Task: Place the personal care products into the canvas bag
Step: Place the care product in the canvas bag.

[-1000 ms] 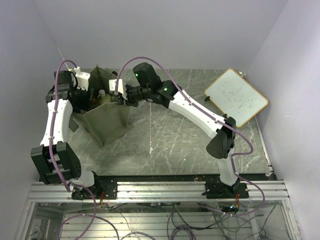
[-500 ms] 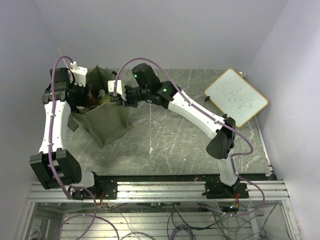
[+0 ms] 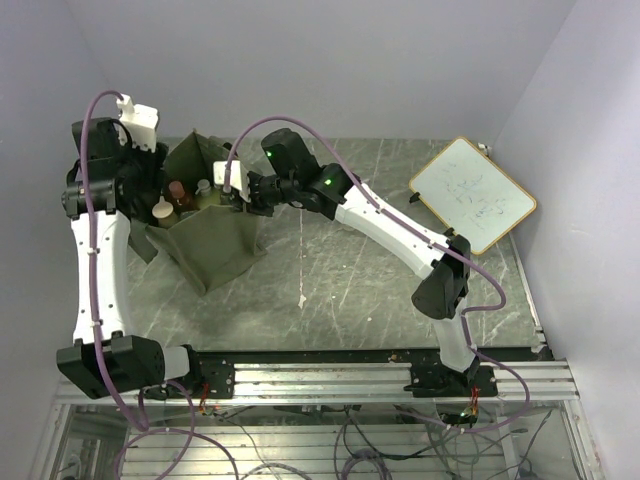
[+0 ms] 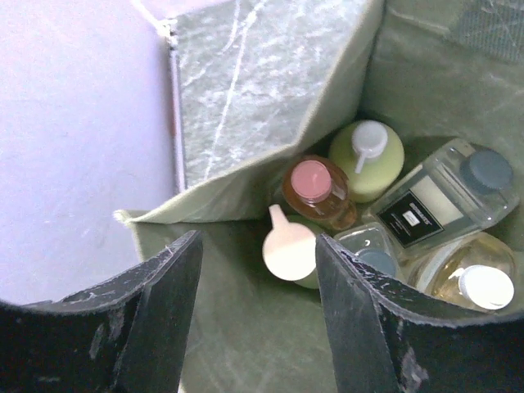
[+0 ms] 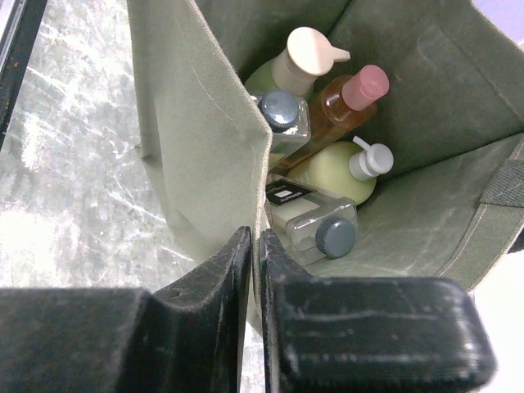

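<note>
The olive-green canvas bag (image 3: 210, 240) stands open at the back left. Inside it I see a cream bottle (image 4: 290, 252), an orange bottle (image 4: 315, 190), a yellow-green bottle (image 4: 368, 155), two clear square bottles with dark caps (image 4: 446, 196) (image 4: 368, 250) and a pale bottle with a white cap (image 4: 479, 278). My left gripper (image 4: 258, 286) is open and empty above the bag's mouth. My right gripper (image 5: 256, 254) is shut on the bag's edge (image 5: 254, 147). The bottles also show in the right wrist view (image 5: 319, 115). I see no grey tube.
A wood-framed whiteboard (image 3: 472, 193) lies at the back right on the marble table (image 3: 350, 280). White walls close in the left, back and right. The metal rail (image 3: 320, 378) with the arm bases runs along the near edge.
My left gripper has risen and pulled back to the left, out of the bag, so the bottles inside now show. The right gripper has kept its hold on the bag's edge.
</note>
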{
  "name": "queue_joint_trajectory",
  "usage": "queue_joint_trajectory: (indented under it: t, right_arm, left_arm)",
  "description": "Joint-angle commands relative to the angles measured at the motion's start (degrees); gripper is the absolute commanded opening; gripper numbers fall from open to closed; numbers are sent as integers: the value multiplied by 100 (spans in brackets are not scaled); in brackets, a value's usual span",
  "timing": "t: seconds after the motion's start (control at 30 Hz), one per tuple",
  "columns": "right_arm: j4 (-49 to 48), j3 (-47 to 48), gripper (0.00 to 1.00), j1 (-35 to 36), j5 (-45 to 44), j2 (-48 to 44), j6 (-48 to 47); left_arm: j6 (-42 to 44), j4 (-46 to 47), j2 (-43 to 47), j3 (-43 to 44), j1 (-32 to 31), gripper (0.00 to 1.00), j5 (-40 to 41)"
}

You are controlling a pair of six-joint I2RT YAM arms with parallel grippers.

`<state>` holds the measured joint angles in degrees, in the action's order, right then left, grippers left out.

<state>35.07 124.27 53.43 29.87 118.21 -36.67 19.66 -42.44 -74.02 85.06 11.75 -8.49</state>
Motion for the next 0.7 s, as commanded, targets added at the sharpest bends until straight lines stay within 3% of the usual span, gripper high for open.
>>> queue_joint_trajectory:
  t: [0.0, 0.23, 0.67]
  right_arm:
    - [151, 109, 11, 128, -14, -171, 248]
    - [166, 242, 16, 165, -28, -105, 327]
    - [220, 203, 16, 221, 81, -145, 310]
  left_arm:
    - [-109, -178, 160, 493, 38, 68, 533]
    - [-248, -415, 30, 705, 62, 67, 1460]
    - [-408, -794, -732, 1073, 704, 69, 1012]
